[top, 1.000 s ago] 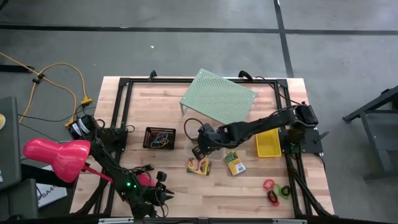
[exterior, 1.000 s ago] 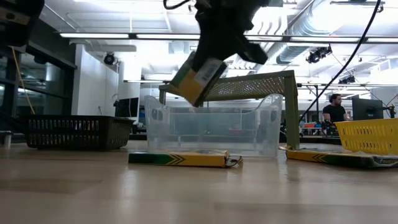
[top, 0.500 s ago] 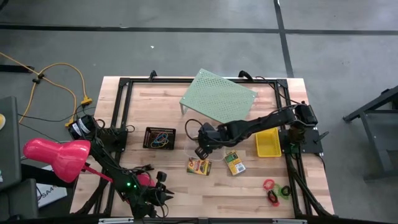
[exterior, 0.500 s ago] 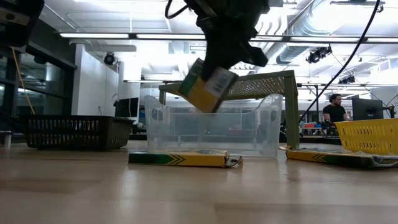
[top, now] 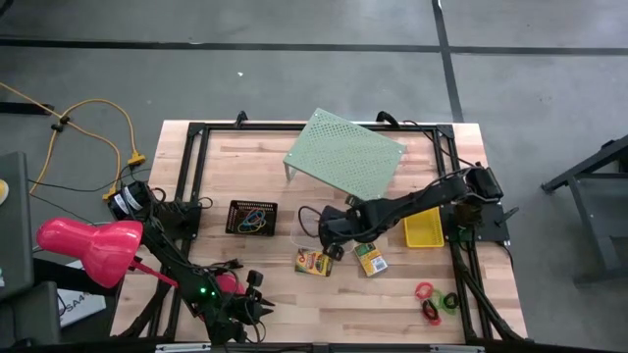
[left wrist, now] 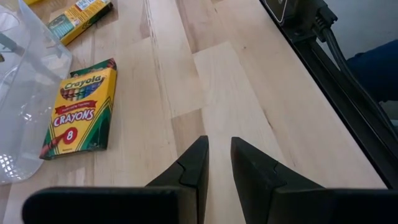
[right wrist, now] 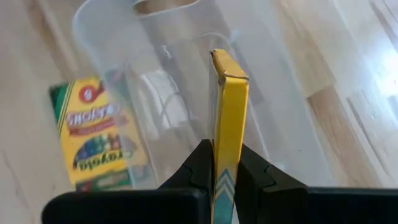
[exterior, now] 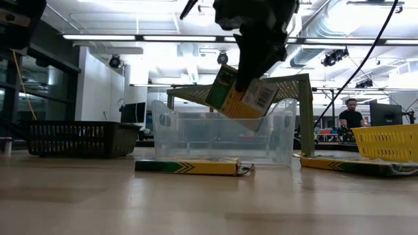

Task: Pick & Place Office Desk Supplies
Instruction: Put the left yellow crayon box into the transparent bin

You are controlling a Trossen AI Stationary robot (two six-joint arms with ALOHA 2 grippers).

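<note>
My right gripper (exterior: 251, 70) is shut on a green-and-yellow crayon box (exterior: 240, 98), which hangs over the clear tub (exterior: 222, 134); the right wrist view shows the box (right wrist: 229, 106) edge-on above the tub (right wrist: 186, 74). Two more crayon boxes (top: 314, 262) (top: 370, 257) lie flat on the table near the tub. The black mesh tray (top: 252, 217) holds coloured rubber bands. The yellow basket (top: 424, 226) stands to the right, with little rings (top: 432, 299) near the front right. My left gripper (left wrist: 217, 155) waits at the near left, a little open, nothing between its fingers. My right gripper pinches the crayon box by its two broad faces (right wrist: 228, 155) between its two fingers, at the box's upper part (exterior: 247, 83). The fingers come from above, slanting down. The box hangs tilted below them, clear of the tub and table.
The pale green perforated shelf (top: 343, 152) stands behind the tub on legs. A pink lamp (top: 88, 245) lies off the table's left edge. Bare wood lies between the near boxes and the front edge. A person (exterior: 353, 114) stands far back in the room.
My right gripper has gone toward the table's right edge and a little down, rolling about its own line. The held crayon box has turned with it and now hangs over the tub's middle rather than its left part.
</note>
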